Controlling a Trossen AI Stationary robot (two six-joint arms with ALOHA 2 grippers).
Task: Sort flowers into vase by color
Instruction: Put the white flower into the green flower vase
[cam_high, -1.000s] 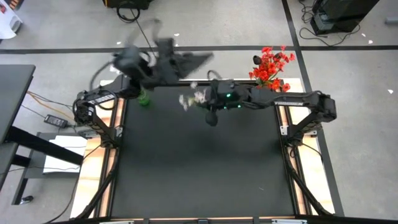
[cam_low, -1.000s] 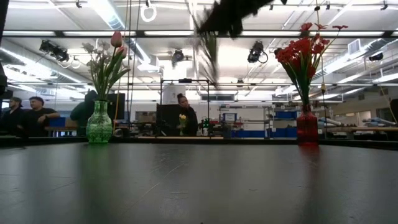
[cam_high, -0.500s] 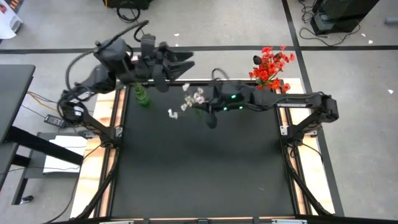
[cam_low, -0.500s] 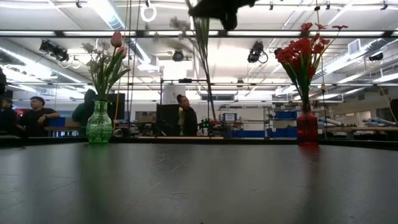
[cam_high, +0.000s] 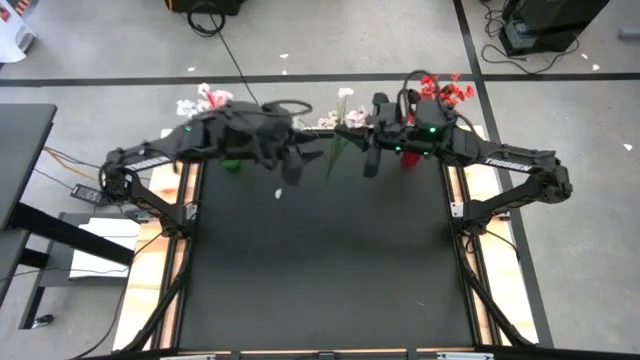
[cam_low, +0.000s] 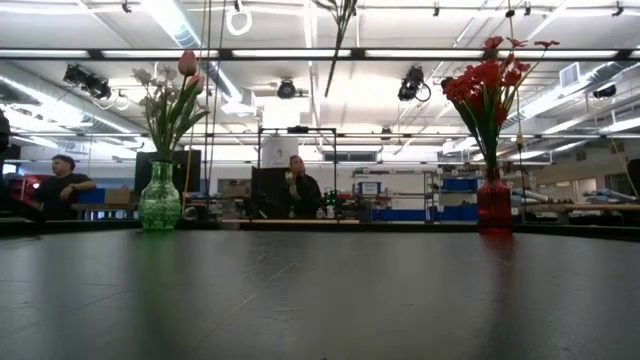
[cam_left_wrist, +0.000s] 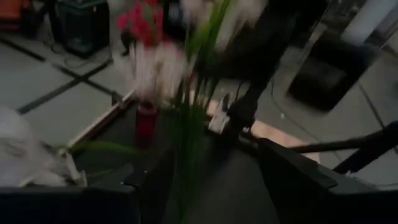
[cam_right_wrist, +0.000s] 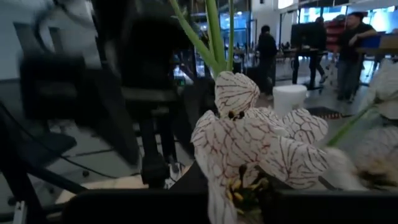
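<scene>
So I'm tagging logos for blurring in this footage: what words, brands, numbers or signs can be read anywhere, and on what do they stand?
"TROSSEN": white lettering on the right arm; the likeliest reading, since the letters are small.
White lettering on the left arm: likely "TROSSEN" as well.
Nothing readable on the green vase, the red vase, or in the room behind the table.

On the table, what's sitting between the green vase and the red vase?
Nothing on the tabletop: in the low view the stretch between the green vase and the red vase is bare. Only a green stem hangs high above it.
</scene>
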